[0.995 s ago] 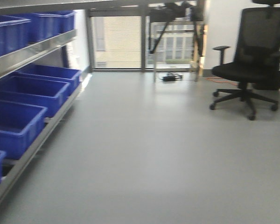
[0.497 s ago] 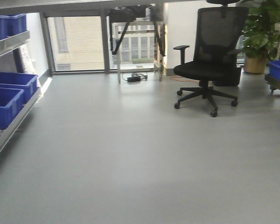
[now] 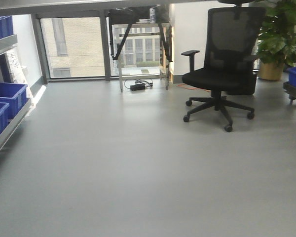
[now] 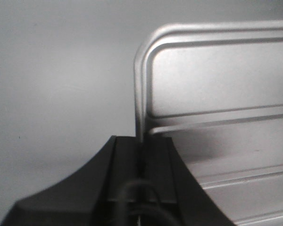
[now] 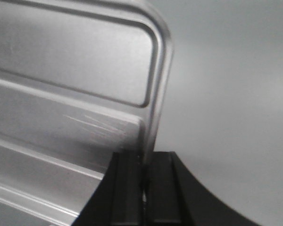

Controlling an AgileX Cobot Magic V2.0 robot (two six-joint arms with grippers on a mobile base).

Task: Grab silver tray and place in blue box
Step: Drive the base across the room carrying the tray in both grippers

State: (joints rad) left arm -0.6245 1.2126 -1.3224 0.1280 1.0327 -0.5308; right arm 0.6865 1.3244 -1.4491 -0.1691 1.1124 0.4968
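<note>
The smooth grey floor (image 3: 138, 173) carries a black mesh-backed office chair (image 3: 222, 74) on castors. At left, deep blue plastic crates (image 3: 7, 91) sit on a metal shelf rack (image 3: 10, 129).

Your left gripper (image 4: 141, 146) is clamped tight. Its two black fingers (image 4: 125, 162) are pressed nearly together with only a thin slit between them, pinching one side rim of the silver tray (image 4: 217, 84). The rim rises straight out of the jaws, just below the tray's rounded corner. Your right gripper (image 5: 142, 160) is the same picture mirrored. Its black fingers (image 5: 127, 183) squeeze the opposite side rim, and the edge climbs from the pinch, leaning slightly toward the corner. Both wrists look along the tray's face, one grip on each edge, with the tray held between them.
</note>
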